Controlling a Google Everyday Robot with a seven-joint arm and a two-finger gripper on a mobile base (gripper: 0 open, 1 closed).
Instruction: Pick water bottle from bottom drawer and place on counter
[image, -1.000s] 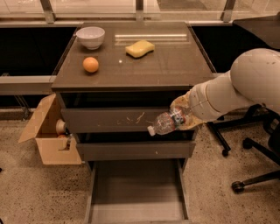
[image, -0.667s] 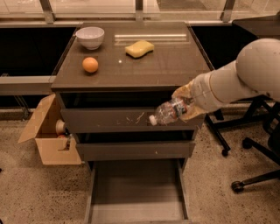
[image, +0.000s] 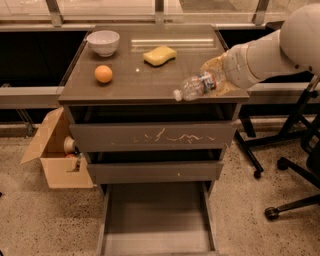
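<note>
Clear crinkly plastic catches the light at the near right corner of the surface (image: 150, 80): the water bottle (image: 200, 86) now lies almost on its side over that corner, with its white cap pointing left and dipping toward the near edge. A moment ago it hung lower, in front of the scratched drawer front (image: 152, 136). Since then the arm has lifted it up and carried it further back, to the height of the cabinet top.

The gripper (image: 220, 77) comes in from the right and is closed around the bottle's base end, carrying it. I cannot tell whether the cap end already touches the surface or hovers just above it.

The bottom drawer (image: 155, 220) stands pulled out toward the near side with its grey floor bare, so the pick is done and only the placing remains. My judgement is that the task is close to finished. What is left is to settle the bottle fully onto the surface and let go.

The risk lies in the position. The bottle sits right at the near edge and is round, so released here it may roll off. A spot further back would be safer, and there is room. The yellow sponge (image: 159, 55), the orange (image: 103, 74) and the white bowl (image: 103, 42) all sit well to the left and further back, apart from the bottle.
</note>
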